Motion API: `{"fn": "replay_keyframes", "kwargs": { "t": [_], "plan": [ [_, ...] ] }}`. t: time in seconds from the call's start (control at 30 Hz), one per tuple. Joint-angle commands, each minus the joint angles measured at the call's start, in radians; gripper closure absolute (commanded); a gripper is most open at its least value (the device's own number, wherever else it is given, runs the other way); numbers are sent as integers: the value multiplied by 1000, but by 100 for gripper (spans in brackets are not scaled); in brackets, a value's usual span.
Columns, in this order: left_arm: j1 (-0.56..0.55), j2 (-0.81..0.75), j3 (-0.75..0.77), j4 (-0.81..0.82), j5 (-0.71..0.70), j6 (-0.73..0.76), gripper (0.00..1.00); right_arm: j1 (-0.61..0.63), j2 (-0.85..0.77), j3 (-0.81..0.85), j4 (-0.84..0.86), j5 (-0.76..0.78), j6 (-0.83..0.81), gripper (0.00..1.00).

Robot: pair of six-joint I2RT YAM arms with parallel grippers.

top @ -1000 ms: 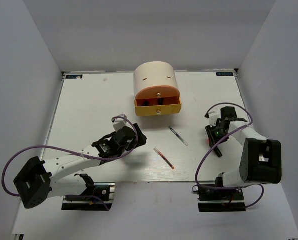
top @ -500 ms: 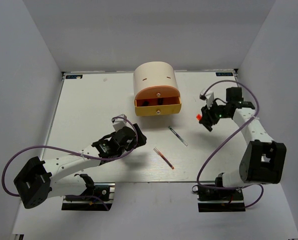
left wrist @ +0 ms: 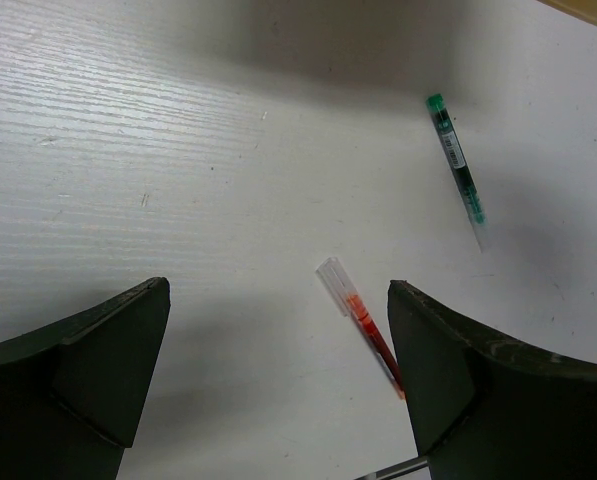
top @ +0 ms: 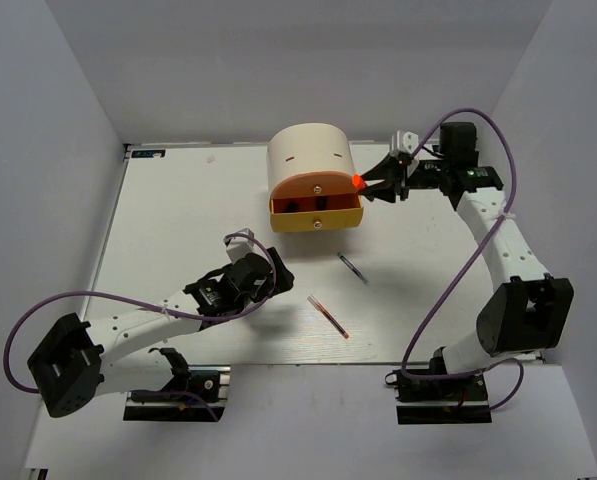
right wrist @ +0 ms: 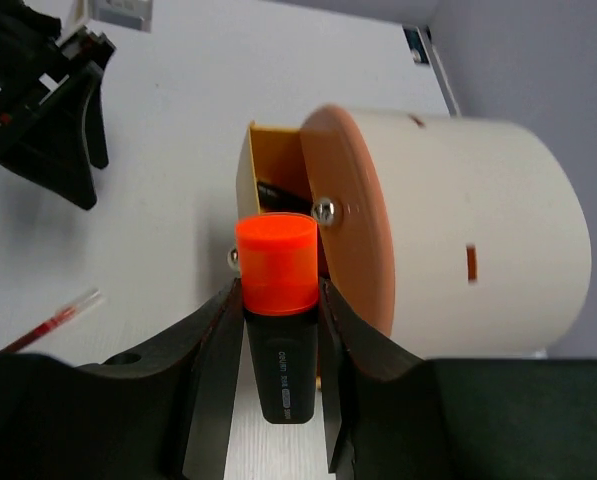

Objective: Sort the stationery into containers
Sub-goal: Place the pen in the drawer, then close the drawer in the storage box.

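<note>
My right tool (top: 373,184) is half closed on an orange-capped highlighter (right wrist: 276,265), gripping its black body with the cap pointing forward. Straight ahead stands the cream cabinet (top: 308,150). Its yellow drawer (top: 338,220), just beyond the cap, is pulled out with dark things inside, so I judge the sorting partly done. My left tool (left wrist: 276,310) gapes wide and empty, low over the tabletop (left wrist: 128,120). The red pen (left wrist: 373,340) lies just ahead of it and the green pen (left wrist: 456,160) farther on, both unsorted. The right wrist view and the top view both show the grip itself; only the left wrist view shows the far pen's green. I see no erasers.
</note>
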Motion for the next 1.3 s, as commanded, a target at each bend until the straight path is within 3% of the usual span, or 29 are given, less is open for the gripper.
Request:
{"fn": "replay_keyframes", "kwargs": {
  "t": [0.0, 0.17, 0.43, 0.57, 0.6, 0.67, 0.7, 0.87, 0.93, 1.0, 1.03, 1.13, 1.17, 1.2, 1.27],
  "plan": [
    [5, -8, 38, -10, 5, 1, 1, 44, 13, -37, 306, -103, 108, 100],
    [5, -8, 38, -10, 5, 1, 1, 121, 79, -36, 396, -74, 115, 100],
    [5, -17, 28, -10, -4, 1, 1, 145, 156, -75, 451, -6, 112, 100],
    [5, -17, 28, -10, -4, 1, 1, 150, 166, -100, 466, 49, 113, 82],
    [5, -17, 28, -10, -4, 1, 1, 148, 170, -103, 465, 64, 115, 71],
    [5, -17, 28, -10, -4, 1, 1, 150, 173, -106, 454, 73, 113, 63],
    [5, -17, 28, -10, -4, 1, 1, 150, 170, -106, 450, 78, 110, 53],
    [5, -17, 28, -10, -4, 1, 1, 147, 119, -134, 460, 80, 139, 49],
    [5, -17, 28, -10, -4, 1, 1, 147, 76, -158, 469, 81, 154, 49],
    [5, -17, 28, -10, -4, 1, 1, 145, 41, -169, 476, 75, 187, 55],
    [5, -17, 28, -10, -4, 1, 1, 139, 21, -187, 460, 64, 203, 74],
    [5, -17, 28, -10, -4, 1, 1, 145, -10, -200, 341, 22, 162, 100],
    [5, -17, 28, -10, -4, 1, 1, 147, -19, -200, 291, 15, 39, 100],
    [5, -17, 28, -10, 5, 1, 1, 150, -19, -201, 153, 5, -3, 100],
    [5, -17, 28, -1, 5, 1, 1, 156, -7, -200, 77, 6, -112, 100]
  ]
}}
